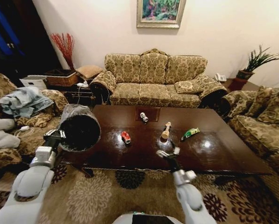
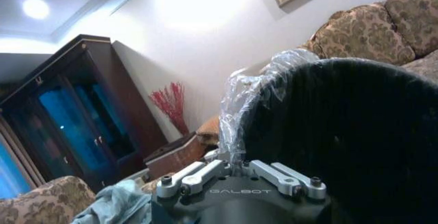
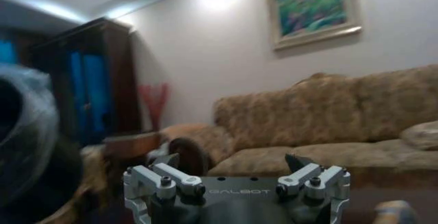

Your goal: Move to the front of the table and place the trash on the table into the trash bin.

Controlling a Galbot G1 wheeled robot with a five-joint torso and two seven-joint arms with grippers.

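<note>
The right gripper (image 1: 168, 152) hovers released over the table's (image 1: 223, 154) front edge — the tan bottle (image 1: 166, 130) stands just beyond. The left gripper (image 1: 55, 134) clenches the tilted trash bin (image 1: 79, 128) at the left corner.

Your table, trash and bin

Centre frame, your glossy dark table (image 1: 214, 154) carries a red-and-white can (image 1: 125, 136), silver piece (image 1: 144, 117), tan bottle (image 1: 166, 130) and green wrapper (image 1: 190, 133). Left, the black lined trash bin (image 1: 78, 128) hangs tipped, mouth toward you.
</note>
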